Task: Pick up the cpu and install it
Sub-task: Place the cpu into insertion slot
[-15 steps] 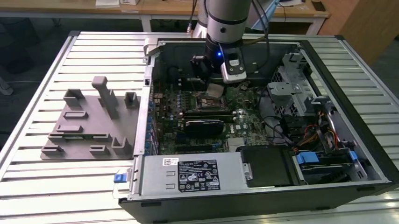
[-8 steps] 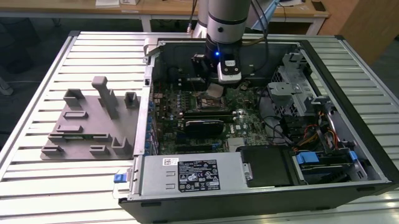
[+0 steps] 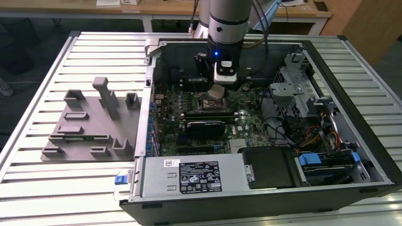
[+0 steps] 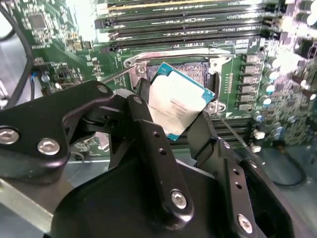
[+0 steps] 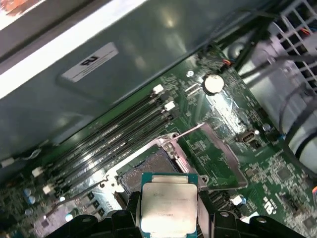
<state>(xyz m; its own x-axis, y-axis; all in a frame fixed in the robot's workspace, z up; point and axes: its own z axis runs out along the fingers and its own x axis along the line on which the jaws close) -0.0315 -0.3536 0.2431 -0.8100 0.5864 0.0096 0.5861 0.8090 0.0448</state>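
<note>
The cpu point(image 4: 174, 106) is a small flat square chip with a silver-grey top and a teal edge, also seen as the cpu point(image 5: 167, 203) in the first wrist view and as the cpu point(image 3: 217, 92) in the exterior view. My gripper point(image 4: 171, 113) is shut on it, one black finger point(image 4: 143, 106) on each side. The chip hangs tilted just above the open motherboard socket point(image 4: 195, 73), whose metal frame point(image 5: 218, 158) is swung open. In the exterior view my gripper point(image 3: 217, 91) reaches down into the computer case point(image 3: 264, 122).
Memory slots point(image 5: 114, 139) run beside the socket. Cables point(image 3: 283, 127) and drive bays point(image 3: 301, 94) fill the exterior view's right of the case. A power supply point(image 3: 195, 176) sits at the case's near edge. A grey fixture tray point(image 3: 94, 125) with upright posts stands on the slatted table point(image 3: 37, 197).
</note>
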